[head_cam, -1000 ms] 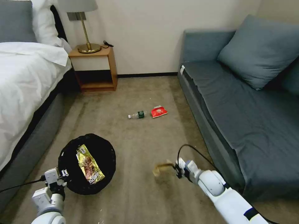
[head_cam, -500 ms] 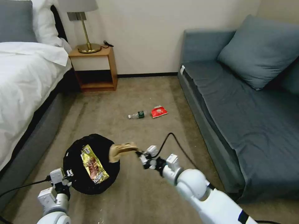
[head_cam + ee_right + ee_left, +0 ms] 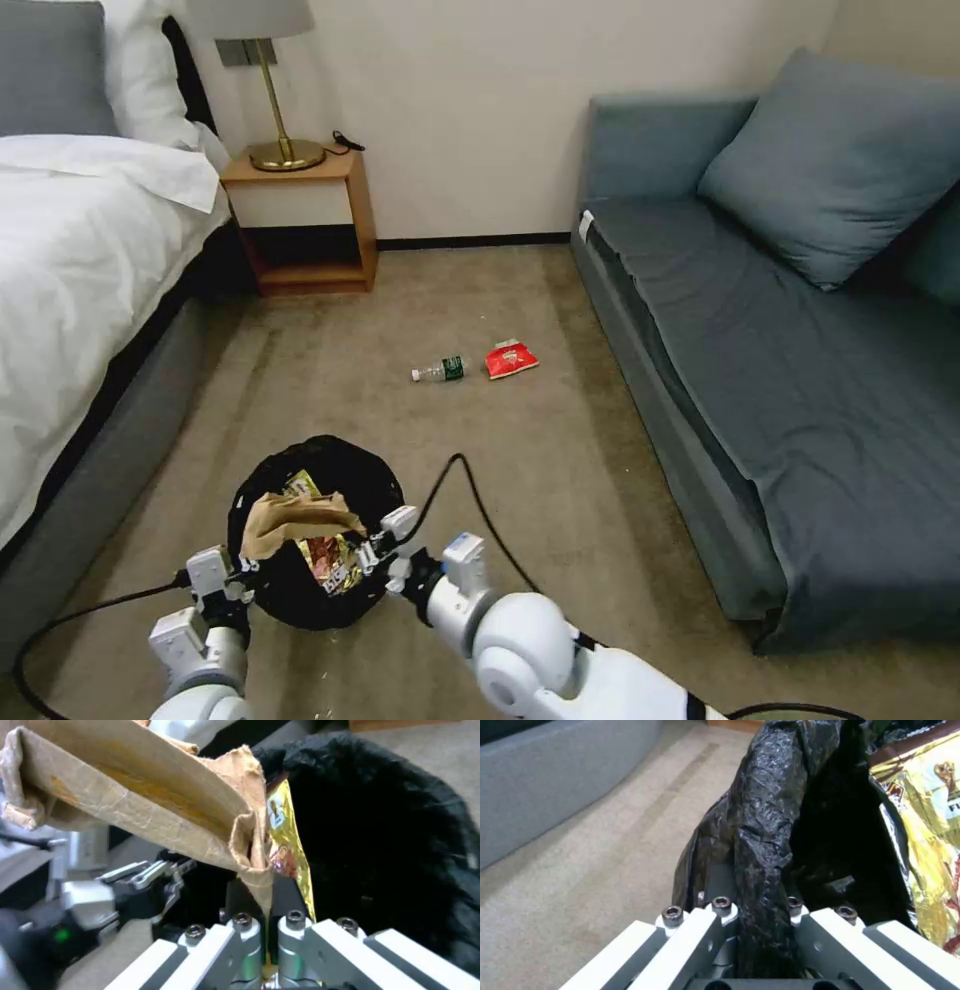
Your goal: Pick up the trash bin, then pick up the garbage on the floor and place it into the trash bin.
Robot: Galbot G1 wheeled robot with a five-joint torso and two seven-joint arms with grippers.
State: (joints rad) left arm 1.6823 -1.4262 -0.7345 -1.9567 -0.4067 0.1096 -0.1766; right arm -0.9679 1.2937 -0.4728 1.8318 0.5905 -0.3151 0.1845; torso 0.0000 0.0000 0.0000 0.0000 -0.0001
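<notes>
Head view: trash bin sits at lower left of the frame, lifted off the carpet, black bag lining its rim
Left gripper: lower left, fingers pressed together on the near rim of the bin; left wrist view shows the bag pinched between them
Right gripper: over the right side of the bin, pinching a corner of the paper bag, which hangs over the bin's mouth
Snack wrapper: gold, inside the bin, partly under the paper bag
Bottle: on the carpet at frame centre, well apart from the bin
Red packet: just beside the bottle, to its right
</notes>
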